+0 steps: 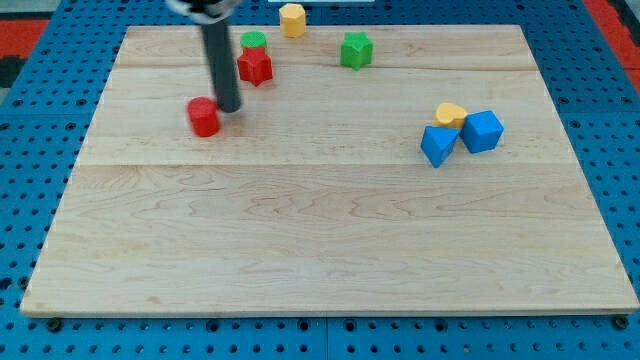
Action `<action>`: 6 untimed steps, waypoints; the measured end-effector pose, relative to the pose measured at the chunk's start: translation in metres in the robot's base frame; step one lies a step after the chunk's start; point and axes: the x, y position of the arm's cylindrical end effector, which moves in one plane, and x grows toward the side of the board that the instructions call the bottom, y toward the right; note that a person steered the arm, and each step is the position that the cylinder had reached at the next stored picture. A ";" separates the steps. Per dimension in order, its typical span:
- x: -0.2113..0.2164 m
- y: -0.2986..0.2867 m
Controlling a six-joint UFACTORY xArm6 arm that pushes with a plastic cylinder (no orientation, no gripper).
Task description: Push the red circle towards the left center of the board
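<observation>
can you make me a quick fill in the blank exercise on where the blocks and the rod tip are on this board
My tip sits just to the view's ____ of the red circle block.
The green round block touches the ____ star-shaped block.
The yellow block at the view's right touches two ____ blocks.
Missing words: right; red; blue

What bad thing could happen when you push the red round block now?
My tip sits at the upper right edge of the red circle, so an off-centre push might make it slip sideways off the tip, probably towards the view's bottom. The red star-like block and green block stand just behind the rod; swinging round could knock them. The circle is also near the board's left side, so overshooting is possible.
</observation>
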 end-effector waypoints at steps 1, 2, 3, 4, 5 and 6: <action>0.032 -0.006; 0.041 0.033; 0.049 -0.002; 0.014 -0.034; 0.014 0.008; 0.014 0.063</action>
